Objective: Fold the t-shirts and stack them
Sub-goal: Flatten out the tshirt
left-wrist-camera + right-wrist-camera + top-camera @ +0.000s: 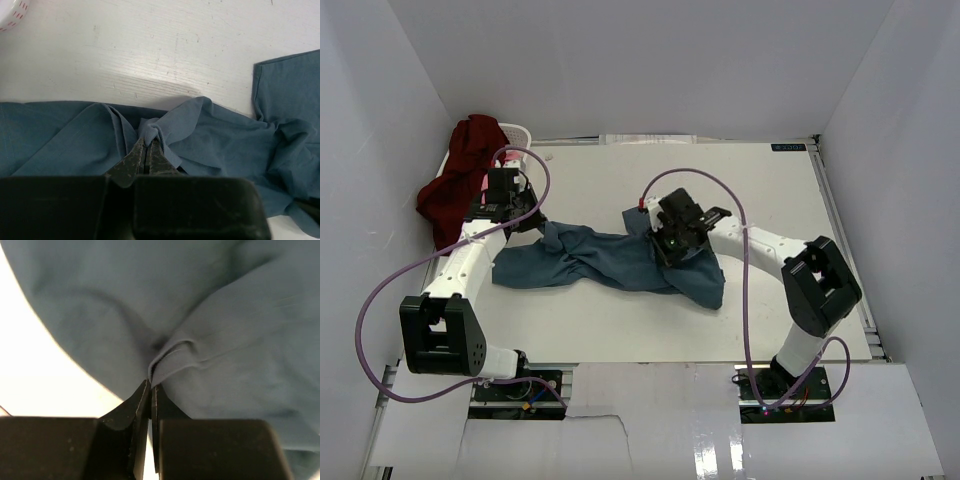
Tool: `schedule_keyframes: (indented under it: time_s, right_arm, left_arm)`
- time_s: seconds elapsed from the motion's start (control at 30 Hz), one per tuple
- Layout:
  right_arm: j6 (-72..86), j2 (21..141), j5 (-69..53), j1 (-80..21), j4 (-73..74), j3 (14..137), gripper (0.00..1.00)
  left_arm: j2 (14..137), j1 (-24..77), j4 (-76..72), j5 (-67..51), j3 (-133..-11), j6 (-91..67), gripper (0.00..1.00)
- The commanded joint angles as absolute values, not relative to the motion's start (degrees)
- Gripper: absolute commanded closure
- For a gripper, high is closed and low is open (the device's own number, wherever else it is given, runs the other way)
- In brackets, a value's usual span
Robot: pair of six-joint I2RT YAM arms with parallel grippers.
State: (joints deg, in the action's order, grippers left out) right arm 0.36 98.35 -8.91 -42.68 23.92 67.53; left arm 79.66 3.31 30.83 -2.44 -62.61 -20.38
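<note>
The teal-blue t-shirt (610, 262) lies crumpled in a long bunch across the middle of the table. My left gripper (533, 218) is at its left end, shut on a pinched fold of the cloth (165, 127), with the tips (148, 142) close together. Over the shirt's right part, my right gripper (672, 245) is shut on a hemmed edge of the same shirt (240, 340); its fingertips (151, 385) meet at the hem. A dark maroon t-shirt (455, 190) hangs over the basket at the far left, and a bit of pink cloth (481, 185) shows beside it.
The white laundry basket (520, 135) stands at the table's far left corner, and its rim (15, 10) shows in the left wrist view. White walls close in the table (770, 200) on three sides. Purple cables loop from both arms.
</note>
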Motion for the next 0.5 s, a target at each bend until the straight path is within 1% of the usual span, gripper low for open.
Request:
schedule_keyframes:
  time_s: [0.0,0.1,0.13,0.23,0.27,0.3,0.33,0.4,0.47]
  right_arm:
    - [4.9,93.3,-8.9,-35.6,23.0,74.5,0.92]
    - [5.3,93.9,-6.8,-30.2,28.1,82.9,0.92]
    - [5.1,95.2,-6.0,-28.4,30.0,88.7,0.92]
    - [4.3,98.8,-3.6,-25.5,35.5,97.9,0.92]
    - [4.2,99.7,-4.0,-24.9,36.6,104.0,0.92]
    - [4.0,102.2,-5.5,-24.4,37.9,107.3,0.92]
    - [3.4,103.7,-6.1,-23.8,41.6,114.1,0.92]
    - [3.3,106.3,-7.7,-23.7,44.6,118.0,0.92]
    - [3.7,106.2,-9.4,-23.7,43.7,116.5,0.92]
  left_arm:
    - [79.1,2.3,30.6,-3.8,-65.2,-20.3,1.00]
    - [80.7,1.8,31.9,-3.5,-69.5,-20.9,1.00]
    - [81.5,1.6,32.6,-2.9,-71.2,-21.0,1.00]
    - [85.3,1.1,34.8,-1.9,-78.8,-21.4,1.00]
    - [86.5,0.7,35.8,-2.0,-83.0,-21.7,1.00]
    - [88.5,0.6,36.2,-2.2,-85.0,-22.1,1.00]
    - [89.4,0.5,36.7,-2.4,-86.9,-22.1,1.00]
    - [90.6,0.4,37.1,-2.7,-91.2,-22.8,1.00]
    - [91.3,0.4,37.2,-3.5,-92.7,-23.4,1.00]
